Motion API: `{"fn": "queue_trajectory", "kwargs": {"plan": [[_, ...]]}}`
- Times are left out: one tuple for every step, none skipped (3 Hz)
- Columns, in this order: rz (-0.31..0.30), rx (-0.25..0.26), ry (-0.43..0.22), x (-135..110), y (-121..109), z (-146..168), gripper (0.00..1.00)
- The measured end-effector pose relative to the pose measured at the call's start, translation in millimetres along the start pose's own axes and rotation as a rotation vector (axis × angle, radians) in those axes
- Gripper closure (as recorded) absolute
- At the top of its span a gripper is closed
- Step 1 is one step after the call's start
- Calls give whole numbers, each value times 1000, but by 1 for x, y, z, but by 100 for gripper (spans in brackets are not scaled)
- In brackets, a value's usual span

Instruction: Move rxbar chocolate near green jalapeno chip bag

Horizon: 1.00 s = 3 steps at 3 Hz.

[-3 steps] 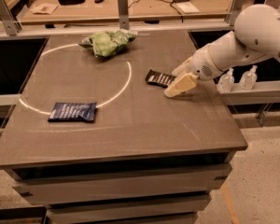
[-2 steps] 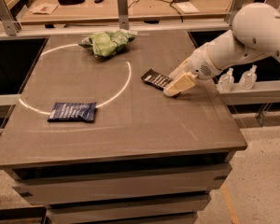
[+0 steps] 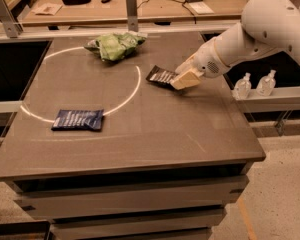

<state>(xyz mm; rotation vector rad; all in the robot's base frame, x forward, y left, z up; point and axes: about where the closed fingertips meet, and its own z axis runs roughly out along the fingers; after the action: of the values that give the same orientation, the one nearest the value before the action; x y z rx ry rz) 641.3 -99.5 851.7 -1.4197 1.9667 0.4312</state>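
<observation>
The rxbar chocolate (image 3: 160, 76) is a small dark wrapper with white lettering, right of the table's middle. My gripper (image 3: 185, 78) has its tan fingers closed on the bar's right end and holds it just above the tabletop. The white arm reaches in from the right. The green jalapeno chip bag (image 3: 115, 45) lies crumpled at the table's far side, left of and beyond the bar, with a gap of bare table between them.
A dark blue flat wrapper (image 3: 78, 119) lies near the front left. A white circle line (image 3: 131, 93) is marked on the tabletop. Two clear bottles (image 3: 255, 84) stand on a ledge off the right edge. A metal post (image 3: 132, 4) stands behind the green bag.
My gripper and the rxbar have moved together to the left and farther back, toward the green bag. The green bag and the blue wrapper have not moved.
</observation>
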Motion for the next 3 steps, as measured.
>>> {"fn": "queue_trajectory", "kwargs": {"plan": [[-18, 19, -20, -31, -5, 2, 100], [-4, 21, -81, -56, -13, 11, 100], [-11, 38, -140, -78, -25, 26, 100]]}}
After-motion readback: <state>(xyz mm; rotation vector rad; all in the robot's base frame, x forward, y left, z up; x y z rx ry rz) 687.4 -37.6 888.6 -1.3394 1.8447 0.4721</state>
